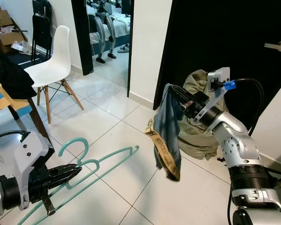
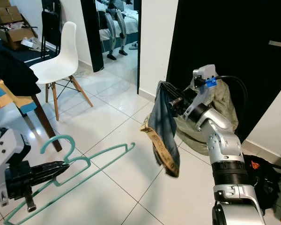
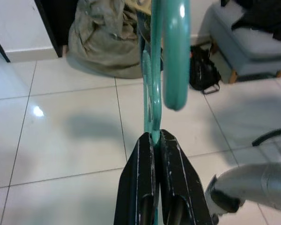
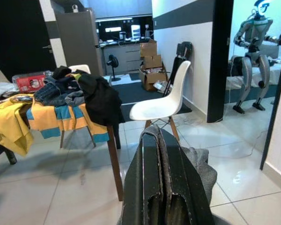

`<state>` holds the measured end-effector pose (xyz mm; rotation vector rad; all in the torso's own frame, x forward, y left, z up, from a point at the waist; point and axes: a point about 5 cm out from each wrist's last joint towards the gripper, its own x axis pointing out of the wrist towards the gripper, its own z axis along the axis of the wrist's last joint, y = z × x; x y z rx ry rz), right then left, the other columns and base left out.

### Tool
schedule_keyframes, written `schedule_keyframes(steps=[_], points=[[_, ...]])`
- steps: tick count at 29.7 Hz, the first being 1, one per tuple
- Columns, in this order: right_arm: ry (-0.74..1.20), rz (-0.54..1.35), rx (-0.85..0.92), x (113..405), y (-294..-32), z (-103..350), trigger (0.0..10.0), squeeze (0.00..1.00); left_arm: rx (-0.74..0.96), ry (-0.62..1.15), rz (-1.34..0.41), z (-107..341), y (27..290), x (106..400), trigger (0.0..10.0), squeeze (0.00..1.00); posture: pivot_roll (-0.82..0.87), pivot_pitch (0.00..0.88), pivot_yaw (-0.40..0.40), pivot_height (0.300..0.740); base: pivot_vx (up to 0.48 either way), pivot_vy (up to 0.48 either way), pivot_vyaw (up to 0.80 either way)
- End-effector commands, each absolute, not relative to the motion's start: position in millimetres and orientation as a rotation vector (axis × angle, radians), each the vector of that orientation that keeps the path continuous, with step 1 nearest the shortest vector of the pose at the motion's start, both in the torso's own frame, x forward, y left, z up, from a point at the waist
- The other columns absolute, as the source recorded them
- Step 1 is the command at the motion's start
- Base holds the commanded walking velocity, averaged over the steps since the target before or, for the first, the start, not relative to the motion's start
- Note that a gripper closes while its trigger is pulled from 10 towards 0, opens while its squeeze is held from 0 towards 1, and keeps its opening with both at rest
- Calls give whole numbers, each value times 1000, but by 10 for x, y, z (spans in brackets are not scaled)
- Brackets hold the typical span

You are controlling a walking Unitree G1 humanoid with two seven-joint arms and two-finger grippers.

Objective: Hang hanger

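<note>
1. Left gripper (image 1: 77, 172), lower left of the frame, is clamped on the teal hanger (image 1: 91, 165) just below its hook; the hanger juts toward mid-frame above the tile floor (image 1: 112, 126).
2. Right gripper (image 1: 171, 90), right of centre, is pinched on blue jeans (image 1: 167, 126), which dangle clear of the floor; a tan belt (image 1: 161, 150) hangs with them.
3. A white chair (image 1: 54, 65) stands upper left; a khaki bag (image 1: 196, 136) slumps by the black door (image 1: 234, 37).

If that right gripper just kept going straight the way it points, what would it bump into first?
Probably the white chair. The right gripper, shut on the jeans, points toward it over open floor; the table stands just beside that line. Depth is unclear.
</note>
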<state>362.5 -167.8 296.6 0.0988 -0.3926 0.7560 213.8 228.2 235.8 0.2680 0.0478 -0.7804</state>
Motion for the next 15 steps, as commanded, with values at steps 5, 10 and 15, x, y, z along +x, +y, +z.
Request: schedule_keyframes(steps=[5,10,15], points=[[-426,890,87,3516,-1595,3106,10000,0,233,-22,-832,2417,2156,2256,10000,0,7,186,-71,740,0,0,0],[-417,913,77,3500,-1599,3109,10000,0,238,-42,-836,2465,2166,2288,10000,0,9,186,-74,740,0,0,0],[-416,975,86,3434,-1541,3123,10000,0,231,-69,-842,2519,2150,2321,10000,0,8,184,-74,740,0,0,0]])
